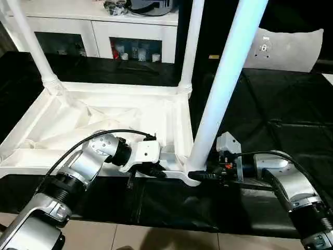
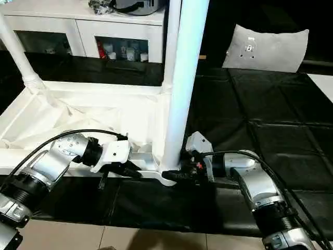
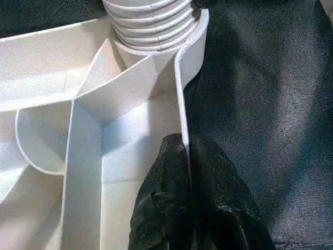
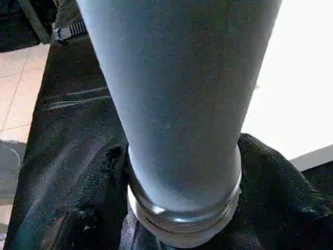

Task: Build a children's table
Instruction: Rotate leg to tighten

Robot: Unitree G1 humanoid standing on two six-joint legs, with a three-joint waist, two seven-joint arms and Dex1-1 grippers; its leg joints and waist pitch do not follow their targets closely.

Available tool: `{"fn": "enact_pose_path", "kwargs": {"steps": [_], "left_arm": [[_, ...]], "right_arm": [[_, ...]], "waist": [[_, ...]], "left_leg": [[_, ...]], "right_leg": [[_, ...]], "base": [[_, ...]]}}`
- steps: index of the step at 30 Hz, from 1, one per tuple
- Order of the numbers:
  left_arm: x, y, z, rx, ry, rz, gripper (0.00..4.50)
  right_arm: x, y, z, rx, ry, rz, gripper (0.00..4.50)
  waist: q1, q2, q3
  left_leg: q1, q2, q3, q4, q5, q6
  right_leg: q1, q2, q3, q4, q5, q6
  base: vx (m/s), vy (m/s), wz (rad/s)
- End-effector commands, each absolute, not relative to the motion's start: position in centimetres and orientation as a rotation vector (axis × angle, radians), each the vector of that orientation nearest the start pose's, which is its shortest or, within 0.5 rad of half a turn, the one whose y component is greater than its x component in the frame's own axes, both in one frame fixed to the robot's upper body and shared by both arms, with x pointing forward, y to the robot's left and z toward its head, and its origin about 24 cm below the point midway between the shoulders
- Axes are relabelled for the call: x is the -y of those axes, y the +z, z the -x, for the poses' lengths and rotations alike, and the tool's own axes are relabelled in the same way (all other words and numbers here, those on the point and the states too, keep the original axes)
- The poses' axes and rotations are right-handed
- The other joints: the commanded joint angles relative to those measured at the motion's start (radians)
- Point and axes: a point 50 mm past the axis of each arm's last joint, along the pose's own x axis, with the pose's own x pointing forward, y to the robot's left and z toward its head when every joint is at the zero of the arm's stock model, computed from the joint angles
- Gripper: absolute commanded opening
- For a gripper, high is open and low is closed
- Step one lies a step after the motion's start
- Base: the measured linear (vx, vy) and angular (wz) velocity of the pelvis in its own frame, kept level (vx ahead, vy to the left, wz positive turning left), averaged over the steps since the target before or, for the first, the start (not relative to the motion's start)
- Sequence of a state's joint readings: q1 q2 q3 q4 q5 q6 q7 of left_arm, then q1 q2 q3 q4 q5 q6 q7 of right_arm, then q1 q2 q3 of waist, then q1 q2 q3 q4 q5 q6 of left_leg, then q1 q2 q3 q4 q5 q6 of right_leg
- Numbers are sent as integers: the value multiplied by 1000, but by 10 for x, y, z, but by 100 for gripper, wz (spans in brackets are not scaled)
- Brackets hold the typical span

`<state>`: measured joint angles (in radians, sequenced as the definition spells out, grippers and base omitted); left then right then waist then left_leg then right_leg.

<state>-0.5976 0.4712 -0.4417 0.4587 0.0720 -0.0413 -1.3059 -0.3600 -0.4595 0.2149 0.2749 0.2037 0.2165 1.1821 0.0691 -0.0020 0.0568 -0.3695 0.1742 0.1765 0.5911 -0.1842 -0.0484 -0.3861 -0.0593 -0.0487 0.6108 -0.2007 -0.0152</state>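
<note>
place: home-like room | cues: white glass-door cabinet (image 1: 93, 36), cushion (image 1: 289, 49), tiled floor (image 1: 171, 239)

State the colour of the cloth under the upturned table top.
Black; the cloth shows best in the left eye view.

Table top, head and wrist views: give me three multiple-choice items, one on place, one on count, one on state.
1. Where does the left claw grip?
A. the table top's near rim
B. a far leg
C. the cabinet

2. How many legs stand upright in sockets?
A. one
B. three
C. four

3. How does the table top lie?
A. underside up
B. right way up
C. on its edge

1 A: the left claw is shut on the rim of the table top.
2 B: three legs rise, two far and one near.
3 A: the ribs face up.
</note>
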Motion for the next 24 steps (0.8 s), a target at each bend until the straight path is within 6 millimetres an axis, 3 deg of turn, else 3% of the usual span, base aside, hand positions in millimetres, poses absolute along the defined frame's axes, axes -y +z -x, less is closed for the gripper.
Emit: {"fn": "enact_pose_path", "kwargs": {"steps": [1, 4, 5, 6, 7, 8, 9, 10, 12, 14, 15, 19, 20, 24], "left_arm": [[-122, 63, -302, -424, -1537, -724, 0], [-122, 63, -304, -431, -1500, -704, 0], [-118, 65, -309, -427, -1431, -638, 0], [-108, 66, -313, -419, -1341, -561, 0], [-108, 66, -313, -419, -1341, -561, 0], [-96, 67, -319, -405, -1242, -490, 0], [-96, 67, -319, -405, -1242, -490, 0], [-82, 67, -325, -393, -1133, -423, 0], [-70, 68, -330, -380, -1046, -381, 0], [-60, 70, -334, -366, -988, -352, 0], [-58, 70, -335, -362, -977, -347, 0], [-41, 74, -334, -326, -969, -347, 0], [-40, 74, -333, -326, -983, -360, 0], [-47, 72, -331, -345, -1011, -412, 0]], "right_arm": [[143, 52, -274, -358, 1326, 136, 272], [141, 51, -272, -357, 1315, 120, 272], [135, 47, -273, -352, 1245, 90, 272], [124, 41, -276, -346, 1116, 60, 272], [124, 41, -276, -346, 1116, 60, 272], [112, 36, -283, -340, 952, -12, 272], [112, 36, -283, -340, 952, -12, 272], [98, 31, -290, -345, 795, -99, 272], [88, 29, -296, -355, 696, -157, 272], [82, 28, -300, -366, 658, -164, 272], [80, 28, -301, -368, 655, -161, 272], [81, 29, -306, -349, 588, -172, 272], [83, 29, -306, -342, 591, -165, 327], [93, 29, -302, -317, 575, -133, 347]], "waist": [[-2, -2, -62], [-4, -3, -59], [-5, 2, -57], [-4, 4, -54], [-9, 1, -54], [-15, 0, -53], [-21, 0, -50], [-26, 3, -50], [-37, 5, -51], [-46, 4, -54], [-52, 6, -54], [-48, 4, -56], [-43, 4, -58], [-36, 7, -61]], "left_leg": [[16, 61, -15, -67, -174, 47], [19, 61, -16, -69, -213, 33], [19, 61, -17, -72, -224, 26], [22, 61, -17, -73, -234, 20], [20, 62, -16, -75, -234, 9], [21, 54, -24, -76, -281, -8], [22, 55, -21, -77, -288, -16], [24, 55, -28, -78, -301, -29], [24, 53, -34, -80, -333, -41], [17, 51, -33, -79, -328, -25], [14, 50, -29, -78, -311, -18], [13, 48, -24, -73, -277, 7], [11, 48, -23, -72, -248, 20], [10, 52, -22, -73, -210, 33]], "right_leg": [[40, -85, 49, -73, -175, -237], [38, -87, 49, -79, -238, -229], [36, -88, 50, -80, -258, -226], [33, -86, 50, -83, -272, -222], [34, -85, 52, -80, -270, -222], [34, -89, 46, -90, -380, -196], [30, -87, 48, -92, -396, -189], [27, -89, 47, -95, -429, -179], [24, -88, 44, -100, -458, -164], [29, -87, 46, -102, -418, -158], [28, -83, 48, -99, -368, -172], [32, -84, 50, -99, -311, -188], [35, -85, 51, -97, -279, -187], [38, -83, 50, -91, -215, -194]], "base": [[0, 0, 0], [0, 0, 0], [0, 0, 0], [0, 0, 0], [0, 0, 0], [0, 0, 0], [0, 0, 0], [0, 0, 0], [0, 0, 0], [0, 0, 0], [0, 0, 0], [0, 0, 0], [0, 0, 0], [0, 0, 0]]}}
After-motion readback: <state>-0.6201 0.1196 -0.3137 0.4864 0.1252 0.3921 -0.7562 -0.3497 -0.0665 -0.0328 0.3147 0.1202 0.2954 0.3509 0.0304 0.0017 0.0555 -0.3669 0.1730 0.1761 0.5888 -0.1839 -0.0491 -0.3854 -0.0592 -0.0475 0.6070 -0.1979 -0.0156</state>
